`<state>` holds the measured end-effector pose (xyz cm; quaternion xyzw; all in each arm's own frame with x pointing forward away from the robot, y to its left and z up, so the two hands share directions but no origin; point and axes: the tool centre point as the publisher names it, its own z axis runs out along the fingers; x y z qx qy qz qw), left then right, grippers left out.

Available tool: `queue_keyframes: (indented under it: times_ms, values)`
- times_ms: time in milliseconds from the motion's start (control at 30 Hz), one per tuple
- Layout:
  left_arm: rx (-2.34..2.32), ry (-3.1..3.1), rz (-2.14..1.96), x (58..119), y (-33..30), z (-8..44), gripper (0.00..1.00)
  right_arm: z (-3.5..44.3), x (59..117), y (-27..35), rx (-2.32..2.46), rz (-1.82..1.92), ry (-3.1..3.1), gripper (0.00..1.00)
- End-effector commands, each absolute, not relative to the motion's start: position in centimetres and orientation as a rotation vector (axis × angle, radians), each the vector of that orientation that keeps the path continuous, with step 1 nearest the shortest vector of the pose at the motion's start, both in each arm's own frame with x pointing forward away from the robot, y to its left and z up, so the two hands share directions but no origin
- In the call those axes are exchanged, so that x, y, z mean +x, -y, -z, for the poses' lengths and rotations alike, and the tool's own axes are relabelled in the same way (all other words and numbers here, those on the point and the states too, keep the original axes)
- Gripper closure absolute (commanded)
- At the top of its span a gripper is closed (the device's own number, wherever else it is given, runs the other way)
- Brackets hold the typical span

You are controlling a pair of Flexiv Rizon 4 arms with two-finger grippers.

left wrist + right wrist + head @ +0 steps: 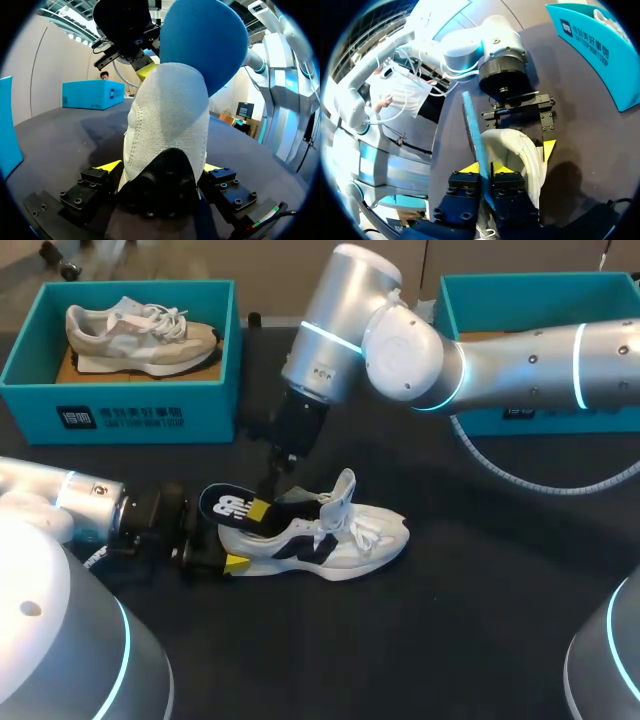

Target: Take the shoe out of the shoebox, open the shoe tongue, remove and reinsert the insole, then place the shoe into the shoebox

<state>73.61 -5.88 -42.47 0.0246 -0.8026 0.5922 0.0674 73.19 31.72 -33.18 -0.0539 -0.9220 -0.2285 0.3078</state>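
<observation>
A white sneaker (340, 540) with black side marks lies on the dark table, toe pointing right. Its tongue stands pulled up. My left gripper (222, 550) comes in low from the left, and its yellow-tipped fingers press the heel (170, 115) from both sides. A blue insole (225, 505) sticks up out of the shoe's opening near the heel. My right gripper (262, 508) comes down from above and is shut on the insole's edge (472, 130). In the right wrist view the thin blue insole runs between the closed yellow tips (485, 167). The insole's front part is hidden inside the shoe.
A teal shoebox (120, 405) at the back left holds a second, beige sneaker (140, 335). Another teal box (520, 295) stands at the back right, partly behind my right arm. A grey cable (500, 475) loops over the table to the right of the shoe.
</observation>
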Motion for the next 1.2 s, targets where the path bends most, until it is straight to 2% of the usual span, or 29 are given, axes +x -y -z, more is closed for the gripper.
queue_keyframes:
  times_ms: [33,333,667,1200]
  values:
    - [0.077,2.421,-1.783,73.8,5.9,42.8,1.00,32.7,73.4,-32.1,-0.131,0.613,2.442,1.00]
    - [0.077,2.421,-1.783,73.8,5.9,42.8,1.00,29.5,74.6,-33.9,-0.116,0.764,2.497,1.00]
    - [0.077,2.421,-1.783,73.8,5.9,42.8,1.00,25.1,76.5,-36.2,-0.154,1.152,2.458,1.00]
    - [0.077,2.421,-1.783,73.8,5.9,42.8,1.00,18.9,80.7,-38.9,-0.172,1.401,2.425,1.00]
